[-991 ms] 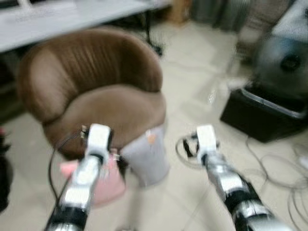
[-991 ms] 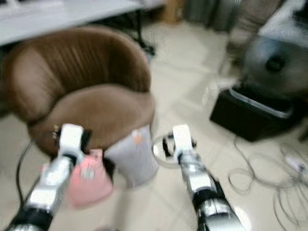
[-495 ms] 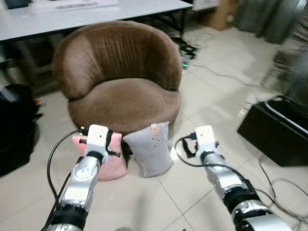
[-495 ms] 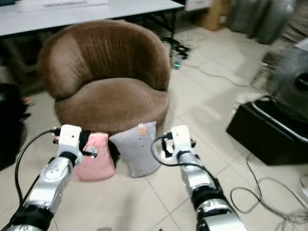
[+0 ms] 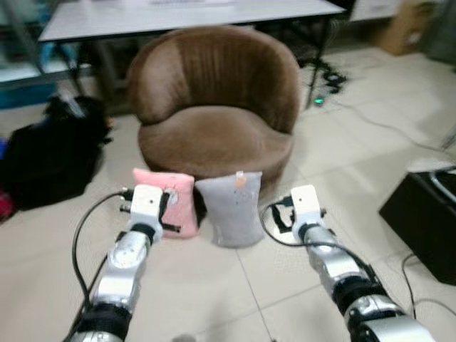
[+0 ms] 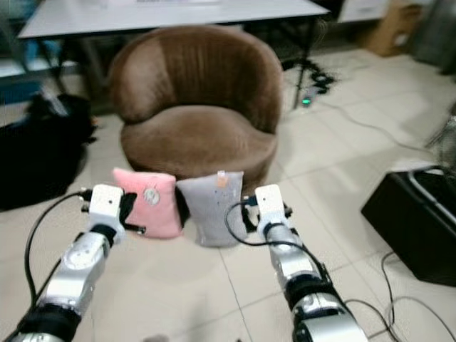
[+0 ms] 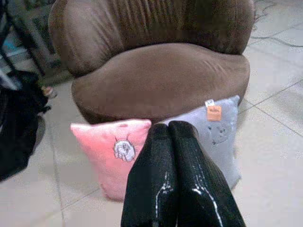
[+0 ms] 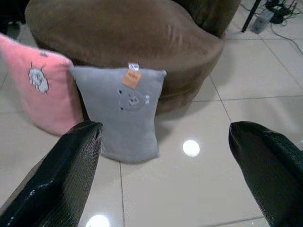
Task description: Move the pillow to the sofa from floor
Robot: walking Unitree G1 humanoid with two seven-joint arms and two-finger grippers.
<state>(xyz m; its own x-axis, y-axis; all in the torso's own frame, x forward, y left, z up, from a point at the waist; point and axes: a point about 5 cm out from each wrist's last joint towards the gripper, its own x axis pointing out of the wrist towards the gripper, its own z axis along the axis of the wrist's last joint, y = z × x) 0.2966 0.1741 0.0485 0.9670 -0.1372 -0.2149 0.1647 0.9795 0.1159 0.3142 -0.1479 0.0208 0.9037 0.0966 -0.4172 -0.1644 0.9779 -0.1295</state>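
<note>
Two pillows stand on the tiled floor, leaning against the front of a round brown sofa chair [image 5: 214, 107]: a pink pillow [image 5: 171, 202] on the left and a grey pillow [image 5: 232, 209] with an orange tag beside it. My left gripper [image 7: 170, 137] is held well short of and above the pink pillow, fingers pressed together and empty. My right gripper [image 8: 163, 142] is held well short of the grey pillow, above and to its right, its fingers [image 8: 71, 156] spread wide apart with nothing between them. Both arms reach forward well above the pillows' height.
A black bag [image 5: 50, 157] lies on the floor at the left. A black box [image 5: 424, 221] stands at the right with cables around it. Behind the chair stands a white table [image 5: 185, 14] on dark legs. A power strip and cords [image 5: 324, 82] lie at the back right.
The camera has swung left and steadied, so the chair and pillows now sit more centred. Both arms keep the same pose in front of the pillows.
</note>
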